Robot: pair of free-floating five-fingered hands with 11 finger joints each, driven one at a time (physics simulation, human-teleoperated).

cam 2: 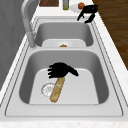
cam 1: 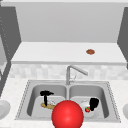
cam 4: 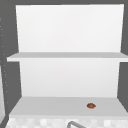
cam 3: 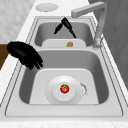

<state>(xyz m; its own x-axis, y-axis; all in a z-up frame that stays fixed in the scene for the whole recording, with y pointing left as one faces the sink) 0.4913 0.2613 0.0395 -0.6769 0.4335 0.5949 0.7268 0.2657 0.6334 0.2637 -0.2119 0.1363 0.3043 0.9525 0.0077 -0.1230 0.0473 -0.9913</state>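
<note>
The left hand point(cam 2: 61, 70), fingers loosely spread, hovers just over the baguette point(cam 2: 57, 89) in the left basin point(cam 2: 100, 75), apparently approaching a grasp that calls for lowering and closing around it.

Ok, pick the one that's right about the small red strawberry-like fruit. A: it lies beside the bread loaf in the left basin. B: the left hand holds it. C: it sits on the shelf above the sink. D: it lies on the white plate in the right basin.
D: the red fruit sits in the middle of the white plate in the right basin, below the right hand; the bread loaf is in the other basin.
</note>
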